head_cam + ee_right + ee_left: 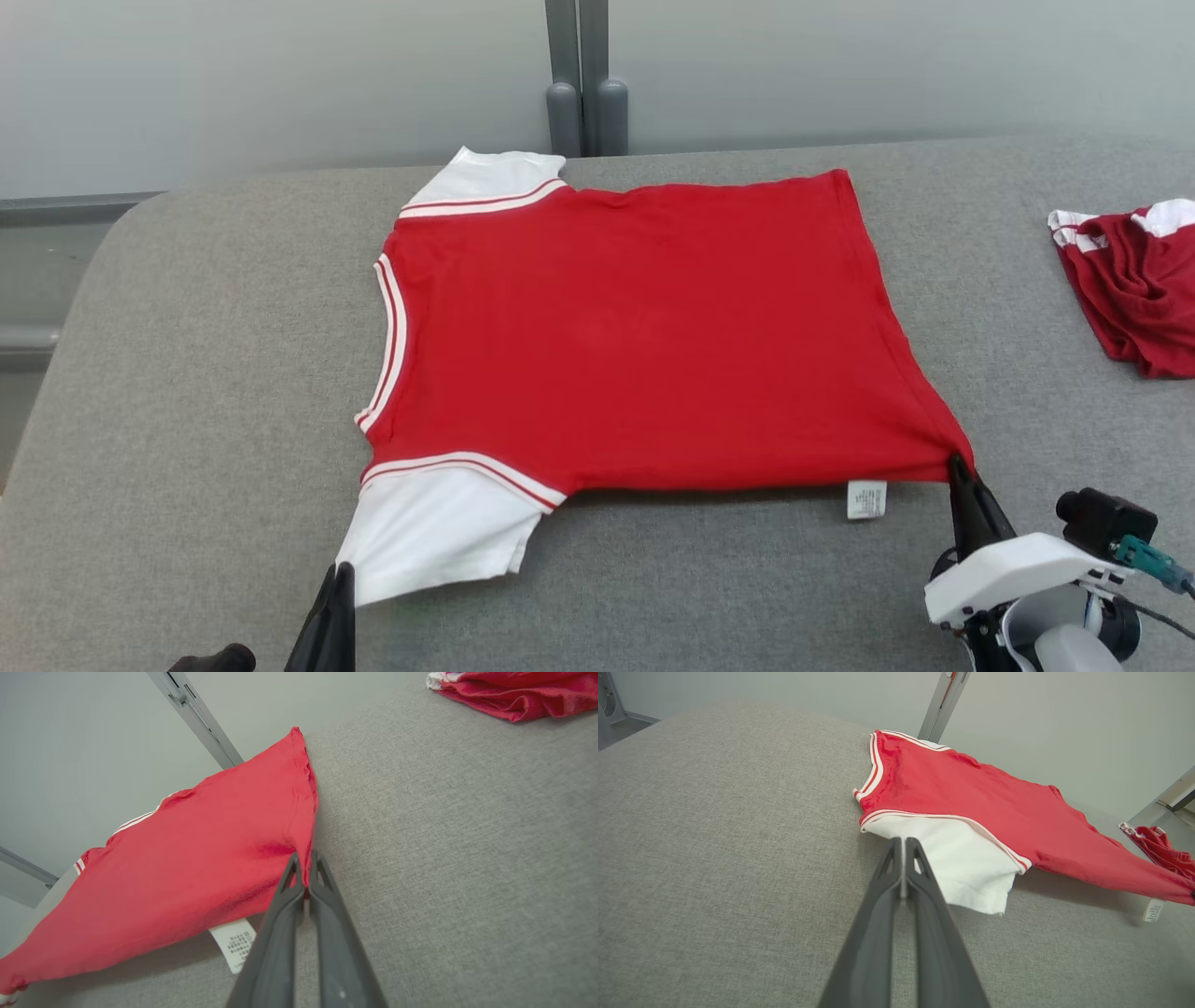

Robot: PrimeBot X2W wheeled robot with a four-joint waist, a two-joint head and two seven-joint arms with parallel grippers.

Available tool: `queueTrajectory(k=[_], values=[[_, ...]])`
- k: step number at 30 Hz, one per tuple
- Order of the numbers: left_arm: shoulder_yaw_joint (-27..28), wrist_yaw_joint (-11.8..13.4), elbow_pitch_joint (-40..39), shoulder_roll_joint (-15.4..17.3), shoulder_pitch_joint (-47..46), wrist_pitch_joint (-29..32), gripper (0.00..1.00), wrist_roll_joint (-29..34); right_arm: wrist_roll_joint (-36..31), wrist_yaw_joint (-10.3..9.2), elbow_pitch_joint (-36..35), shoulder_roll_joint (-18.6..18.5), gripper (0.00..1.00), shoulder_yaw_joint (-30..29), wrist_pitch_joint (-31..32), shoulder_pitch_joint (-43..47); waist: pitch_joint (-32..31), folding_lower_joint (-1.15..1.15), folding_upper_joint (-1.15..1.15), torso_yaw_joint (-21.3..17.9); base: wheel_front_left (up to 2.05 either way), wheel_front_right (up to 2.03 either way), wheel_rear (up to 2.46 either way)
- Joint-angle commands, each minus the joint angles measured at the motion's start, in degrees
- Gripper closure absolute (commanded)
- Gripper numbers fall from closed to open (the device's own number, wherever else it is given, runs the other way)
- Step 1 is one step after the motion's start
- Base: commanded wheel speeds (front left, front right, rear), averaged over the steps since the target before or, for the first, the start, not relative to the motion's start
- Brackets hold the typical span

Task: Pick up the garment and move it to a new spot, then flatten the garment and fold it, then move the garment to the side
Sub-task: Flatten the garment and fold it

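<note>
Now our left pincer (903,842) is pressed together on the white sleeve (439,523) and our right pincer (306,858) pinches the hem corner of the red cotton T-shirt (644,336), spread flat mid grey fabric-covered table (187,420); 1 crumpled red garment (1139,289) lies right.

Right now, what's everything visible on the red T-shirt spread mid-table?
The red T-shirt looks like soft knit, with white sleeves, red-and-white striped trim at collar and sleeve seams, and a white care label hanging from the near edge. It lies spread mostly flat on the grey fabric table, collar to the robot's left. The left gripper is shut on the near sleeve's corner, the right gripper on the near hem corner, which is raised slightly.
</note>
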Motion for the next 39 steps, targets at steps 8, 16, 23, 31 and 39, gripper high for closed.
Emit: queueTrajectory(k=[8,16,23,31,39], values=[[-0.2,1.0,-4.0,1.4,6.0,0.4,1.0,-0.8,-1.3,0.01,-5.2,1.0,1.0,-1.4,3.1,8.3,-1.5,0.01,0.0,-0.1,0.0,0.0,0.0],[-0.4,0.9,-4.0,1.9,6.7,1.7,1.0,-1.3,-2.6,0.01,-9.3,2.1,1.0,-2.2,5.9,11.8,-1.9,0.01,0.0,-1.1,0.0,0.0,0.0],[-0.7,0.3,-5.1,2.6,8.2,1.8,1.0,-1.8,-3.0,0.01,-8.5,2.6,1.0,-2.6,6.5,12.0,-2.3,0.01,0.0,-1.4,0.0,0.0,0.0],[-0.4,-0.6,-6.2,3.2,6.9,1.0,1.0,-2.4,-0.6,0.01,-6.6,2.8,1.0,-1.8,6.2,10.0,-2.1,0.01,0.0,-1.2,0.0,0.0,0.0],[-1.7,-1.4,-2.7,2.1,-3.7,1.4,1.0,-0.9,7.7,0.01,-4.5,2.8,1.0,0.0,6.9,6.3,-0.7,0.01,0.0,-1.8,0.0,0.0,0.0]])
